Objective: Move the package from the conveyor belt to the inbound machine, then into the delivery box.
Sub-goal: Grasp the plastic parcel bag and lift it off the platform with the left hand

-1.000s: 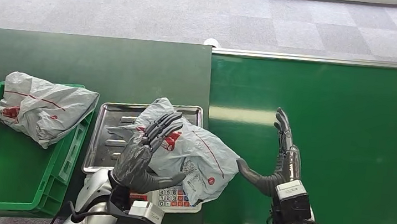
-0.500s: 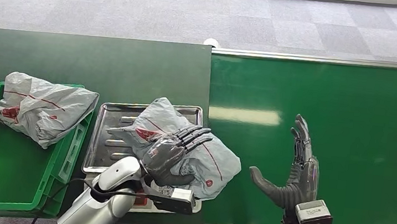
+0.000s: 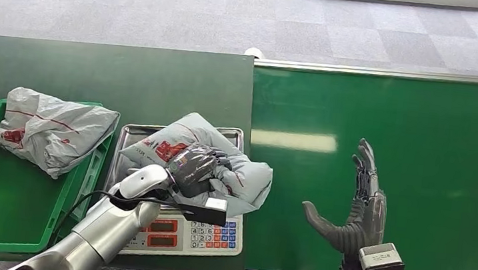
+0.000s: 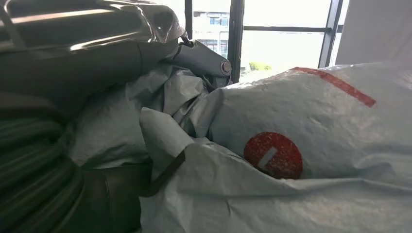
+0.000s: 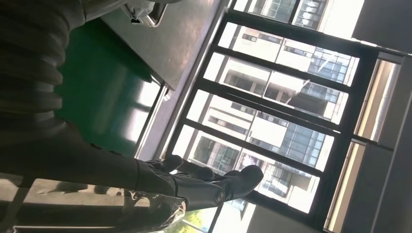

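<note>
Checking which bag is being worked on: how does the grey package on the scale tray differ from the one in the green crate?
The package on the scale tray is gripped from above by the left hand; the package in the green crate lies untouched. The first sits on the steel tray, the second leans over the crate's rim. Both are crumpled grey plastic mailers with red print.

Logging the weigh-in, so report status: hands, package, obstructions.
Left hand grips the package on the scale tray. Right hand open over the conveyor belt. Green crate already holds another bag; nothing blocking.
</note>
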Motion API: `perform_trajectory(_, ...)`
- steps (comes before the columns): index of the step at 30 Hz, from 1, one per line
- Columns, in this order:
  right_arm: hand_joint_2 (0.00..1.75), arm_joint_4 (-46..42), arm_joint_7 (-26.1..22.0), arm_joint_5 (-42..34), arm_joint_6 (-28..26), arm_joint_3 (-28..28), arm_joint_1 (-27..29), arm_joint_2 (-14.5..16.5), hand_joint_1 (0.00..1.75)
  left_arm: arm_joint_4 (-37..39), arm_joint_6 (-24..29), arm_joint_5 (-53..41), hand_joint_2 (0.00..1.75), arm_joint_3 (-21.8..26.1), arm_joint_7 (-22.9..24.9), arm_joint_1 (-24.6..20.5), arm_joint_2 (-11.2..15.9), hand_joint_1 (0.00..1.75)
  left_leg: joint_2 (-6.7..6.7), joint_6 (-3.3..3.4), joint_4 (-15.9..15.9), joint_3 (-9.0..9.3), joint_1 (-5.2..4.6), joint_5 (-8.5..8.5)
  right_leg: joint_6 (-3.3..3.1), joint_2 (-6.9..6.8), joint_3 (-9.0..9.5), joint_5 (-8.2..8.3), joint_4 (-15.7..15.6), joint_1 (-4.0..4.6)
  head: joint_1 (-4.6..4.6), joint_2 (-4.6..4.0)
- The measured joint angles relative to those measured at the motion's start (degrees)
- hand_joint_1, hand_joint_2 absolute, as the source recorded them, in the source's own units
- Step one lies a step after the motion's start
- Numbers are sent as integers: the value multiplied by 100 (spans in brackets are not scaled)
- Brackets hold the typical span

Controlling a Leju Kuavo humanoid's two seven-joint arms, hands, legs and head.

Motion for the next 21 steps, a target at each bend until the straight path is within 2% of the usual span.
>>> perform_trajectory(4, 175, 0, -3, -24, -20, -42, 20, 8, 0, 186, -36, 81, 175, 46, -25, -159, 45, 143, 2, -2, -1, 7, 2, 1, -3, 1, 5, 2, 0, 3, 2, 0)
perform_trajectory(8, 175, -9, -39, -177, -65, -198, 58, 35, 0, 384, -279, 686, 175, 237, -523, -378, 174, 168, 12, -8, -2, 11, 3, 6, -11, 7, 3, 7, 1, 5, 1, 0)
perform_trajectory(11, 175, -57, -57, -220, -83, -325, 127, 59, 0, 303, -50, 1297, 175, 433, -821, -388, 251, 175, 14, -10, -2, 6, 4, 12, -14, 8, -5, 10, 4, 6, 0, 0)
perform_trajectory(13, 175, -93, -56, -225, -116, -390, 186, 74, 0, -73, 325, 1710, 175, 605, -791, -299, 290, 175, 12, -11, -2, -5, 5, 14, -13, 7, -13, 11, 6, 6, 0, 0)
perform_trajectory(16, 175, -109, -42, -239, -199, -453, 239, 90, 0, -1076, 893, 2213, 175, 870, -637, -111, 387, 175, 12, -12, -1, -23, 4, 14, -13, 7, -28, 10, 7, 6, 1, 0)
perform_trajectory(21, 175, -76, -37, -370, -358, -499, 321, 87, 0, -2731, 1925, 2542, 175, 1403, -467, 103, 810, 175, 14, -14, -2, -43, 4, 10, -13, 9, -48, 8, 7, 6, 1, 0)
